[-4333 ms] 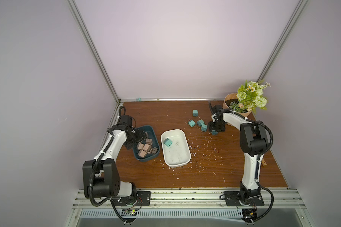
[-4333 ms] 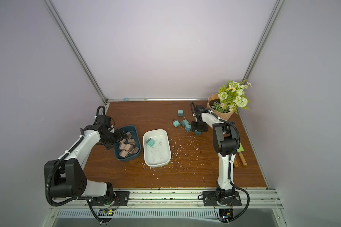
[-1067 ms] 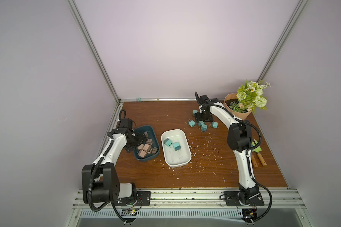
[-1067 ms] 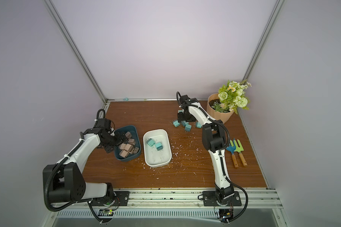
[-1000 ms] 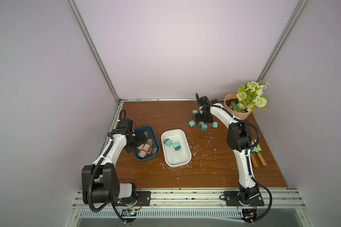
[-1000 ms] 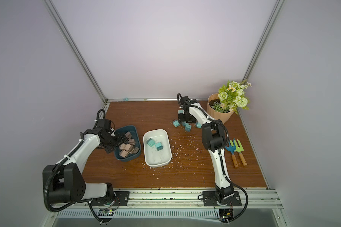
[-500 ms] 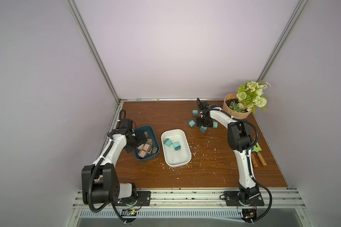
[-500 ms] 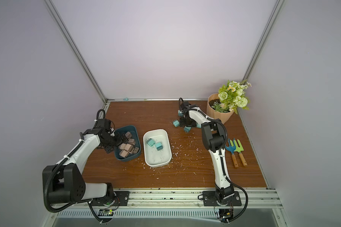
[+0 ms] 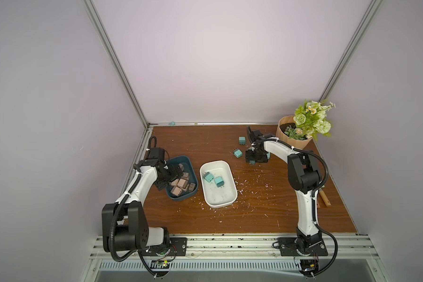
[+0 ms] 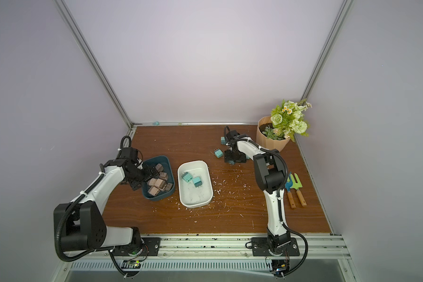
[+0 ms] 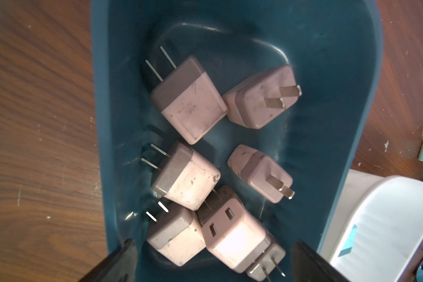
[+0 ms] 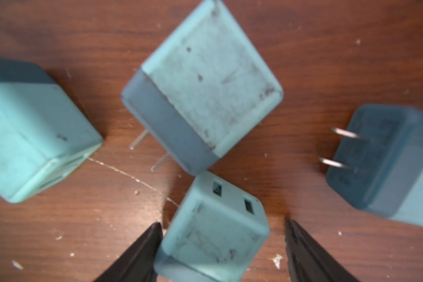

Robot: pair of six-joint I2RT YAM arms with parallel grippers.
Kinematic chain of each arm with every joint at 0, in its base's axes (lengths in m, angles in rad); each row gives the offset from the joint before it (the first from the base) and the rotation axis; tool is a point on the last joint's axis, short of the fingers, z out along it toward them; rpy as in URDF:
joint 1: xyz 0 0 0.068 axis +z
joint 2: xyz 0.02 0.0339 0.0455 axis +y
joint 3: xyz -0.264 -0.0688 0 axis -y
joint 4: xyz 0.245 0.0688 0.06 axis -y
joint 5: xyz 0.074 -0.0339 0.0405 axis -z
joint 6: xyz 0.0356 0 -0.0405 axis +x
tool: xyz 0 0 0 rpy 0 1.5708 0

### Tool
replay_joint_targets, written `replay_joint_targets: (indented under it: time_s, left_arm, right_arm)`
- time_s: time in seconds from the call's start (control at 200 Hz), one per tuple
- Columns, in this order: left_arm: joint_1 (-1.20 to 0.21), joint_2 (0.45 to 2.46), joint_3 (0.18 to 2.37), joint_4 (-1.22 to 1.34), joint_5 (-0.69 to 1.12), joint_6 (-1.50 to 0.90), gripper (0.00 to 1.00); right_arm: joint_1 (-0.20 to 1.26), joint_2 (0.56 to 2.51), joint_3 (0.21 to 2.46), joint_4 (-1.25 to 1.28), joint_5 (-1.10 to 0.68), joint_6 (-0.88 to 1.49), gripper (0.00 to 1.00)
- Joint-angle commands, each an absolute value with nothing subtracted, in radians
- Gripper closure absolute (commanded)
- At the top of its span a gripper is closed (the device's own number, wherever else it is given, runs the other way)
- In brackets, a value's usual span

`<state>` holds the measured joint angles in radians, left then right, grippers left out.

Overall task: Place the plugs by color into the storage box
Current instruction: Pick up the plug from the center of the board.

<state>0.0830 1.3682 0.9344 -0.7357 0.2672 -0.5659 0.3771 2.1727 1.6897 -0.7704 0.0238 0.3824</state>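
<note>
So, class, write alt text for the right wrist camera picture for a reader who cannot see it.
A teal plug, socket slots showing, sits between the right hand's open black fingers, ungripped. Three more teal plugs lie near it on the scuffed wooden table.

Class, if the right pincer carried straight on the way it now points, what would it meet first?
Probably the turquoise plug framed by the open right pincer; the table lies under it, though depth is unclear.
</note>
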Motion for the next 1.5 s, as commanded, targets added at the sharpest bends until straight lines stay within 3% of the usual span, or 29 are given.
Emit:
replay_joint_targets:
  time_s: [0.0, 0.49, 0.751, 1.021, 1.321, 1.491]
  left_arm:
    - [0.077, 1.373, 0.954, -0.749, 0.256, -0.558, 0.0]
    - [0.077, 1.338, 0.969, -0.758, 0.231, -0.554, 0.0]
    - [0.077, 1.348, 0.969, -0.758, 0.229, -0.552, 0.0]
    - [0.075, 1.361, 0.983, -0.758, 0.228, -0.553, 0.0]
    - [0.075, 1.358, 0.976, -0.757, 0.224, -0.557, 0.0]
    - [0.075, 1.362, 0.978, -0.756, 0.223, -0.56, 0.0]
  right_arm:
    - [0.362, 2.132, 1.692, -0.761, 0.026, 0.384, 0.19]
    - [0.358, 2.161, 1.719, -0.724, -0.03, 0.388, 0.32]
    - [0.373, 2.149, 1.707, -0.672, -0.142, 0.341, 0.24]
    - [0.38, 2.182, 1.717, -0.686, -0.124, 0.346, 0.24]
    - [0.385, 2.174, 1.696, -0.705, -0.079, 0.315, 0.51]
    - [0.389, 2.126, 1.674, -0.72, -0.066, 0.302, 0.56]
